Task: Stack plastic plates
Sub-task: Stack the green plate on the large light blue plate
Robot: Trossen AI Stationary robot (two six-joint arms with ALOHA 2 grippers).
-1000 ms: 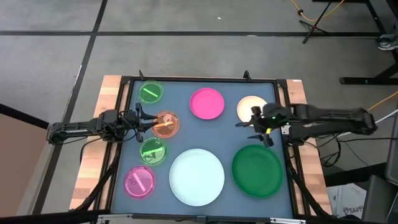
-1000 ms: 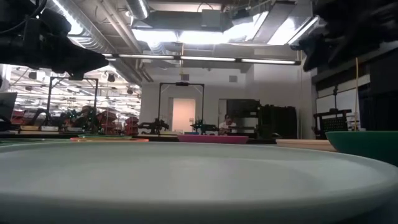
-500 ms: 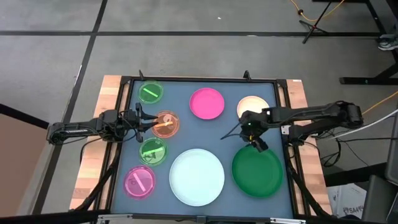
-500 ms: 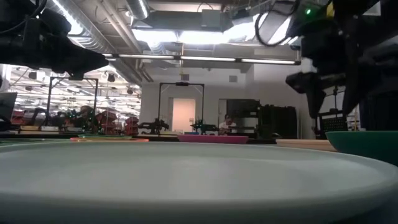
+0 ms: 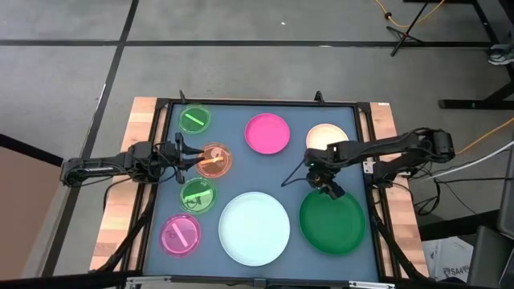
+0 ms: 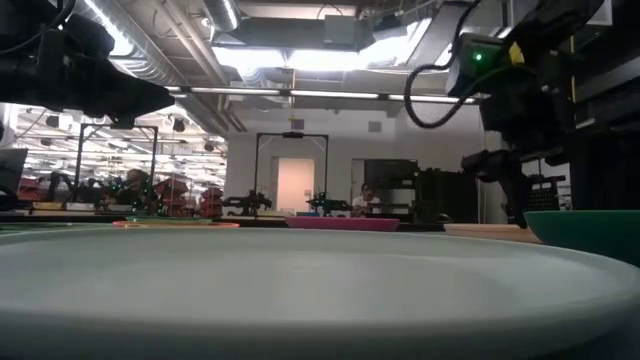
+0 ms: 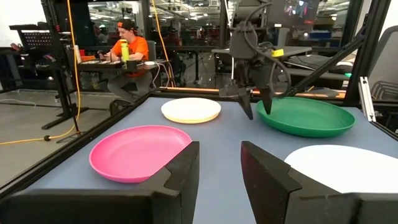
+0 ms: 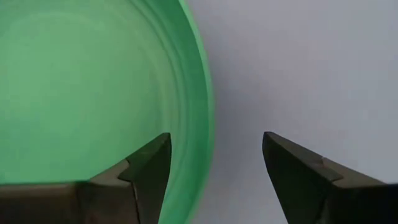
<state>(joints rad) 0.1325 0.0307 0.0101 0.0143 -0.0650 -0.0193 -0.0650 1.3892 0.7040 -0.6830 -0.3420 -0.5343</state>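
Note:
Eight plates lie flat on the blue mat: dark green (image 5: 333,221), white (image 5: 254,228), pink (image 5: 267,133), cream (image 5: 323,136), orange (image 5: 214,159), two translucent green (image 5: 193,120) (image 5: 197,194) and small magenta (image 5: 181,235). My right gripper (image 5: 327,185) is open and points down at the dark green plate's far left rim (image 8: 202,112). One finger stands over the plate's inside, the other over the mat. My left gripper (image 5: 183,155) waits open just left of the orange plate.
A black frame (image 5: 257,103) borders the mat, with wooden table strips (image 5: 120,201) outside it. The white plate lies close beside the dark green one. Bare mat (image 5: 297,172) lies left of my right gripper. A person sits at a desk (image 7: 124,50) beyond the table.
My right gripper has moved from beside the cream plate toward the table's near edge and a little left. It has come down over the dark green plate's far left rim. No plate has moved.

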